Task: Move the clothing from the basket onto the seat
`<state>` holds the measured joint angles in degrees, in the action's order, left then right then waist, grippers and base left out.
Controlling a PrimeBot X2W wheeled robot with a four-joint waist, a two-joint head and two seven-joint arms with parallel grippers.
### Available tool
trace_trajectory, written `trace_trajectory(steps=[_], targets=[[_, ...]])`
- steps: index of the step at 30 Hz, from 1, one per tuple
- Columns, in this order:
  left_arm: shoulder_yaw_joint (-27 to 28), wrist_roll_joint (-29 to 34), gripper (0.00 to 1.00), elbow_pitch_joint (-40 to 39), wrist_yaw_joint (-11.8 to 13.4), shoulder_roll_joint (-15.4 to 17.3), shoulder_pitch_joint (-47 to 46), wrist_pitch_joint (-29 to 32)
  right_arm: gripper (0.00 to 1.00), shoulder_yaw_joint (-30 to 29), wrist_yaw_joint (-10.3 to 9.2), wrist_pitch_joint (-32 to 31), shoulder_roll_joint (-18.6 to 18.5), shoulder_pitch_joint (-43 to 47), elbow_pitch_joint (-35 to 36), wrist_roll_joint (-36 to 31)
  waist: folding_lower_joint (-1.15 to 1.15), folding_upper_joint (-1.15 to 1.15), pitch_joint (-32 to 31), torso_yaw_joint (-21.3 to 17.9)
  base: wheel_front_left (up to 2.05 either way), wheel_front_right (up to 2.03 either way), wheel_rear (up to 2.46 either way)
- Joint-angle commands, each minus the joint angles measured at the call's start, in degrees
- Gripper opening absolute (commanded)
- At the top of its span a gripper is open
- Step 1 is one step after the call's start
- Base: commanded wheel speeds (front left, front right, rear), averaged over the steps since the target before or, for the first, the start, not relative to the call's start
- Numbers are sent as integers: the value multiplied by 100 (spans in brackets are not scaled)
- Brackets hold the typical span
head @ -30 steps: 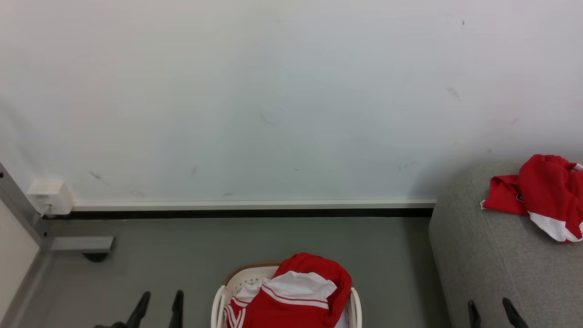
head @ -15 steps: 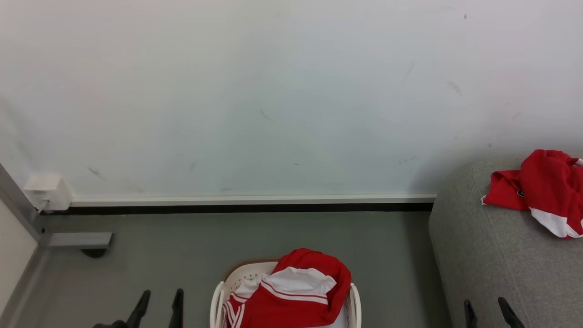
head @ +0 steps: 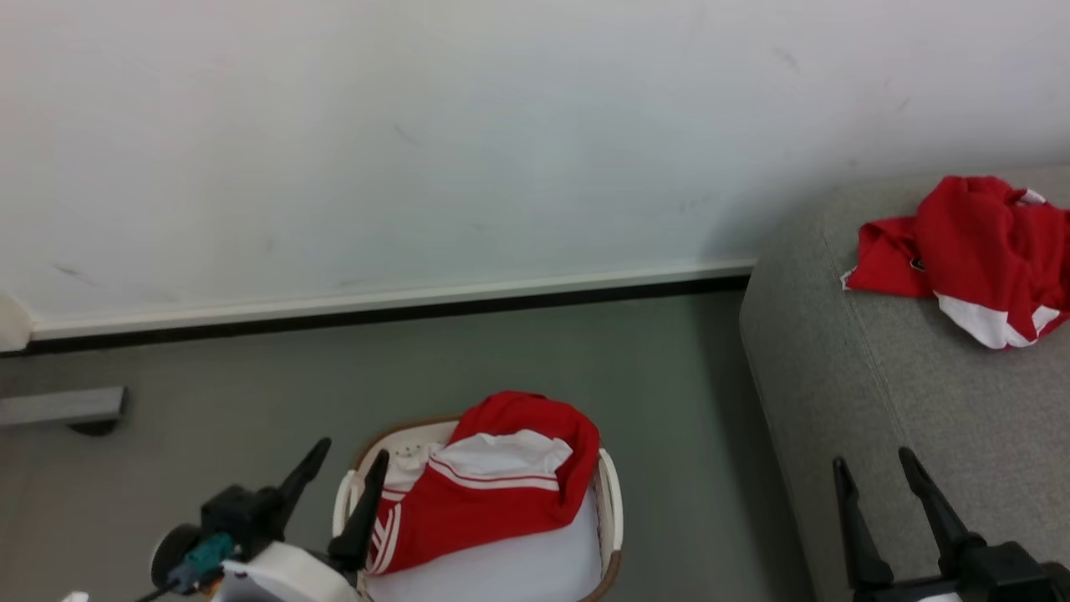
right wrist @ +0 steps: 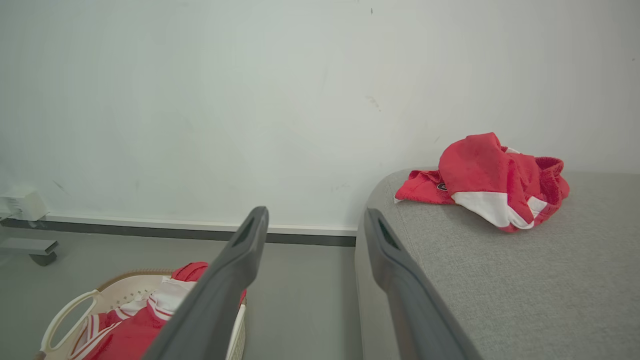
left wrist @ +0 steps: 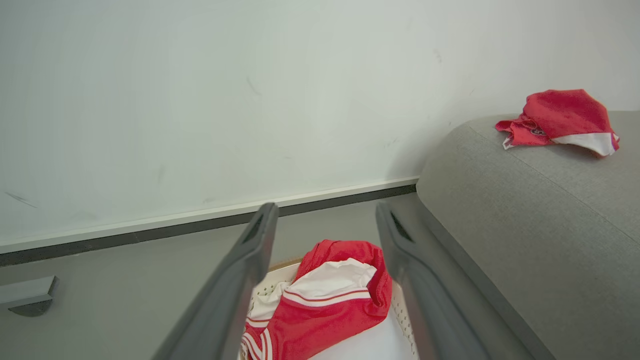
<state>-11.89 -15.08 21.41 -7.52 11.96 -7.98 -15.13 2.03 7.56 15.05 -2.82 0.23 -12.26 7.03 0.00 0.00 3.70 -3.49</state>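
Both of our hands are released and carry nothing. The left hand [head: 349, 453] hangs at the left rim of the basket [head: 611, 502] with its 2 fingers spread, and the right hand [head: 870, 458] sits over the near part of the seat [head: 878, 393], fingers equally apart. Of the 2 garments, the crumpled garment [head: 974, 251] already lies on the seat close to the wall [head: 501, 125]. The striped garment [head: 493, 497] is in the basket, heaped toward its far end with a white panel on top and the pale lining bare at the near end. The basket stands on the floor [head: 669, 359] near the seat.

We judge the step in hand to be the reach for the striped garment, and the left hand is the nearer. To do it well we would bring that hand in over the rim, minding the side handle close to its inner finger. Then we would come down on the raised red fold, where the cloth looks thickest, and clench on several layers. Thin jersey will trail, so we should lift well clear of the rim before swinging across, and let go well in from the seat's rounded edge.
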Motion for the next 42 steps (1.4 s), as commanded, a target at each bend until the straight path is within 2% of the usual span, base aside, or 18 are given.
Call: trace_trajectory(steps=[1, 6, 7, 14, 19, 24, 35, 42], targets=[[-247, -69, 100, 251, 12, 247, -483, -2, 100, 47, -15, 18, -14, -264, 153, 6, 0, 0, 847, -454, 0, 0, 0], [-1087, -224, 100, 955, 10, 754, -1590, 199, 100, 130, -15, 19, -14, -716, 458, 116, 0, 0, 1689, -839, 0, 0, 0], [-1087, -224, 100, 955, 10, 754, -1590, 199, 100, 130, -15, 19, -14, -716, 458, 116, 0, 0, 1689, -839, 0, 0, 0], [-2177, -439, 100, 1699, 11, 1454, -2879, 369, 100, 268, -15, 19, -9, -1133, 866, 210, 0, 0, 2677, -1276, 0, 0, 0], [-2843, -640, 100, 2170, 11, 1756, -3525, 637, 100, 293, -15, 19, -5, -1288, 1107, 286, 0, 0, 3176, -1447, 0, 0, 0], [-3367, -733, 100, 2447, 11, 1921, -4036, 711, 100, 337, -15, 19, -7, -1365, 1236, 338, 0, 0, 3537, -1510, 0, 0, 0], [-3955, -897, 100, 3008, 11, 2147, -4891, 638, 100, 418, -15, 19, -8, -1558, 1401, 430, 0, 0, 4129, -1605, 0, 0, 0], [-4376, -1028, 100, 3063, 11, 2125, -5249, 537, 100, 484, -15, 19, -8, -1594, 1418, 461, 0, 0, 4388, -1666, 0, 0, 0]])
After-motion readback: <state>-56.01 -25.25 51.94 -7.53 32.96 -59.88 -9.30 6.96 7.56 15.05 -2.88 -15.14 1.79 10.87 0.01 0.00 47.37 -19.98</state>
